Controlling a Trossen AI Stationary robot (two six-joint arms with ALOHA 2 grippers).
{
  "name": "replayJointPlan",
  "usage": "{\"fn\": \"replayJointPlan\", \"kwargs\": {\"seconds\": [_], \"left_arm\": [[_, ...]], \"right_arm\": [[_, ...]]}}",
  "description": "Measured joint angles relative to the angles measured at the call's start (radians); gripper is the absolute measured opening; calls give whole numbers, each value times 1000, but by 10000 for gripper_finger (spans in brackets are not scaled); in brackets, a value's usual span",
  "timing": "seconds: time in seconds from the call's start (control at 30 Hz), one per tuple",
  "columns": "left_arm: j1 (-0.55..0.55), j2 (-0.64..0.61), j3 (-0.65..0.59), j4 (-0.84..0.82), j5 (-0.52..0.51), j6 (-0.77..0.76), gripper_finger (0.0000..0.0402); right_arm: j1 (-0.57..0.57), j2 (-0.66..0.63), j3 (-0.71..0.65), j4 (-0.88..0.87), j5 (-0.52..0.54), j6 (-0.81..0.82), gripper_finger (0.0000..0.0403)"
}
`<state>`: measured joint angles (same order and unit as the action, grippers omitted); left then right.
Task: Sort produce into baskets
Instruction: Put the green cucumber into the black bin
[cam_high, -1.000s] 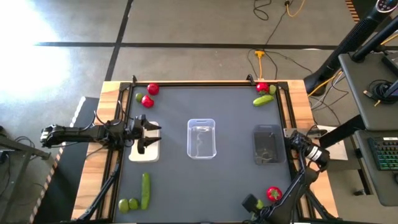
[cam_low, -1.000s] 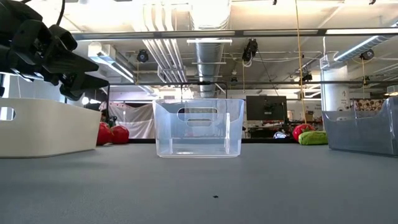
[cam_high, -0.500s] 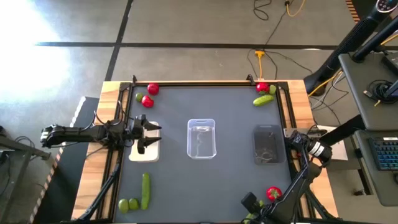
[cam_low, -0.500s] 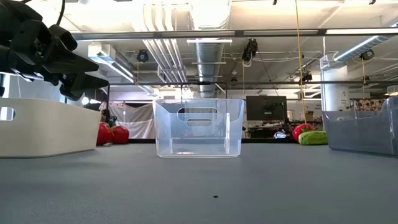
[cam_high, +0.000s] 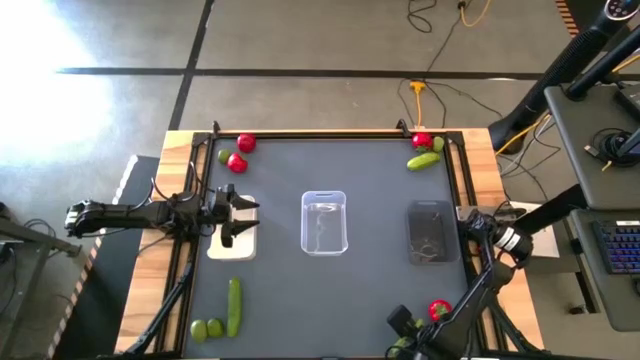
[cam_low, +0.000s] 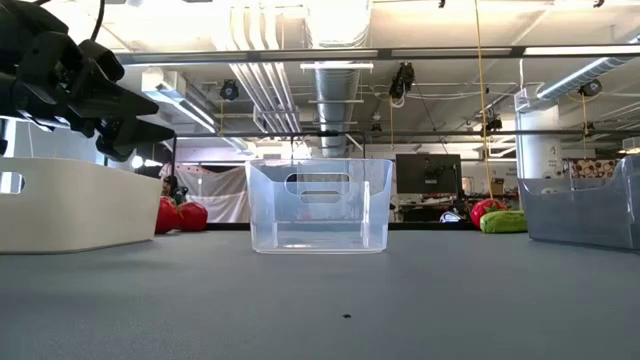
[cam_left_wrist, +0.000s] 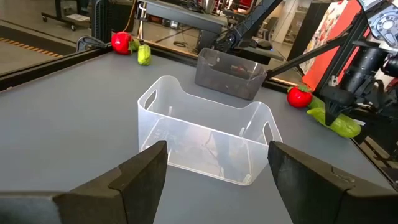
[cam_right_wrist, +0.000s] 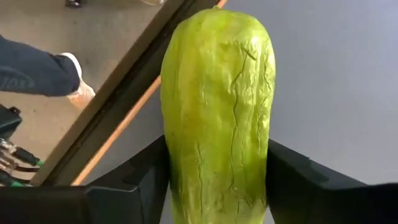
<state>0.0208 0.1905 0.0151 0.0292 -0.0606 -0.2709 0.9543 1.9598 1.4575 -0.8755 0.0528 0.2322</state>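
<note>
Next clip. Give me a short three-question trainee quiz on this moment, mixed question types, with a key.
1. True or false: the clear basket stands between the white basket and the dark grey basket.
2. What is between the right gripper's fingers? A) a red fruit B) a cucumber C) a lime
3. Over which basket does the left gripper hover?

Key: 1 true. 2 B, the cucumber. 3 the white basket.
</note>
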Motion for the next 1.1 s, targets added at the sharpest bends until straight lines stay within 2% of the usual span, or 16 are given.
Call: {"fn": "replayJointPlan", "kwargs": {"seconds": [0.17, 0.23, 0.33, 0.4, 0.47, 0.57, 0.77, 0.87, 0.97, 1.1], "left_arm": [[0, 0, 0, 0, 0, 0, 262], [0, 0, 0, 0, 0, 0, 262], [0, 0, 0, 0, 0, 0, 262], [0, 0, 0, 0, 0, 0, 262], [0, 0, 0, 0, 0, 0, 262], [0, 0, 0, 0, 0, 0, 262], [0, 0, 0, 0, 0, 0, 262], [0, 0, 0, 0, 0, 0, 262], [0, 0, 0, 0, 0, 0, 262], [0, 0, 0, 0, 0, 0, 262]], "right_arm": [[-46, -49, 0, -147, 31, -11, 163], [-70, -107, -2, -260, 148, 27, 163], [-109, -222, -13, -436, 370, 171, 163], [-139, -318, -34, -505, 463, 296, 169], [-174, -426, -74, -542, 510, 442, 174], [-243, -593, -168, -591, 515, 723, 173], [-329, -912, -417, -601, 491, 1401, 174], [-330, -1030, -542, -585, 488, 1543, 184], [-330, -1116, -644, -506, 430, 1642, 187], [-330, -1161, -755, -342, 384, 1667, 183]]}}
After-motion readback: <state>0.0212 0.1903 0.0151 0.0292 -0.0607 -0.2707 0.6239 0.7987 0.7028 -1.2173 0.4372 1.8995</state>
